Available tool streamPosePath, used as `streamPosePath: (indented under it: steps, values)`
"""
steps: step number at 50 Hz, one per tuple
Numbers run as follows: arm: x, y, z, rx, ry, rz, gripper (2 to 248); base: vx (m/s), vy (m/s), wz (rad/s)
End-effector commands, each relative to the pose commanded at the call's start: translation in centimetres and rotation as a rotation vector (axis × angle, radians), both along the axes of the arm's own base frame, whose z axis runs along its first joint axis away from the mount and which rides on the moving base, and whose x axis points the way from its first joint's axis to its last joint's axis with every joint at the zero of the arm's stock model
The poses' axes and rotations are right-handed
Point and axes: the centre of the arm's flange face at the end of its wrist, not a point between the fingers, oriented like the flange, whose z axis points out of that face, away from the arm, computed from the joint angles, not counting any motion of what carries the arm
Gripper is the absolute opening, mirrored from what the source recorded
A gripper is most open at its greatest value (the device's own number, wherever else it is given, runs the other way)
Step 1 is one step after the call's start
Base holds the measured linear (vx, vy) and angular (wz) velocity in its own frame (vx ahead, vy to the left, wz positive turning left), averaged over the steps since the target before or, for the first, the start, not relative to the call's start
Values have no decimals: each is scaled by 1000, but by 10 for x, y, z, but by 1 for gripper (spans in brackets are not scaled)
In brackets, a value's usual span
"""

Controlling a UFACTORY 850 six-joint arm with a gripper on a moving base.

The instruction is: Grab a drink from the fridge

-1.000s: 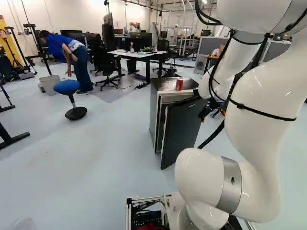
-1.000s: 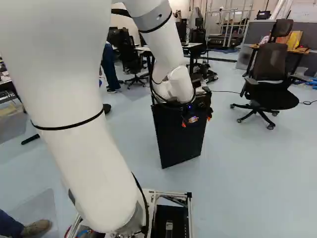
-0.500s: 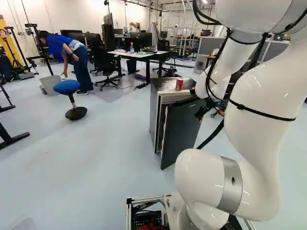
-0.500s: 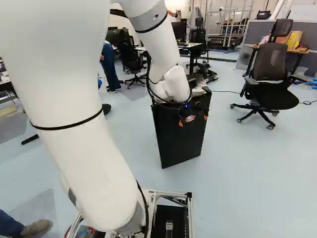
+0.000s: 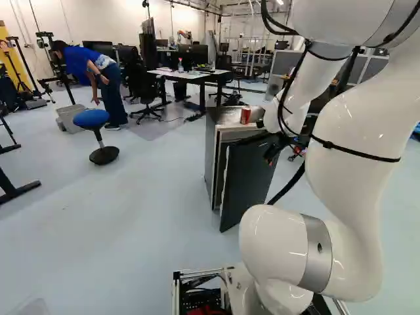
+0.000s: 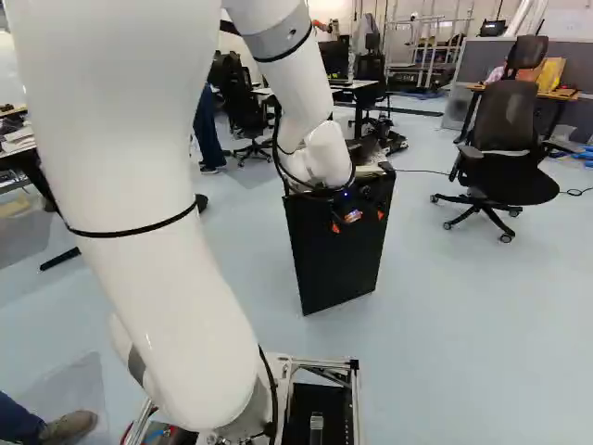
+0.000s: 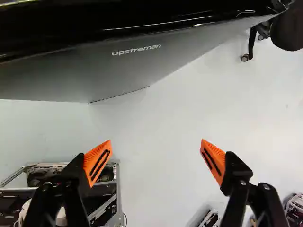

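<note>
Here's the can [image 5: 245, 115], red and upright on top of the fridge [image 5: 211, 151], close to the front edge. The door [image 6: 338, 255] stands ajar below it, its dark face turned toward the base. And the arm [image 6: 167, 232] reaches over from the base, bent down at the wrist, with the gripper [image 6: 358, 221] up by the top edge of the door. The fingers are wide apart, orange pads [image 7: 98, 163] facing each other, and it's pale floor [image 7: 156, 156] showing through the gap. In the wrist view the door's face slopes away ahead of the fingers; whether any part of the gripper touches it, I can't tell. Past one finger there's a piece of the base [image 7: 106, 201], down at floor level. Out at the left of the left base view, the blue stool [image 5: 91, 118] stands well apart from the fridge, a pale bin [image 5: 69, 118] just behind it. A desk [image 5: 187, 76] is farther back, and over at the right of the right base view sits a black office chair [image 6: 510, 167].
</note>
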Motion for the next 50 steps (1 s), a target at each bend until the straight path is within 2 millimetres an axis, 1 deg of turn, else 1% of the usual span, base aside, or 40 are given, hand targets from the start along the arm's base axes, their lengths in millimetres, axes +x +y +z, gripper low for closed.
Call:
streamPosePath:
  steps: [50]
  values:
    - [43,13,-1,-5,6,45,247,0,0,0]
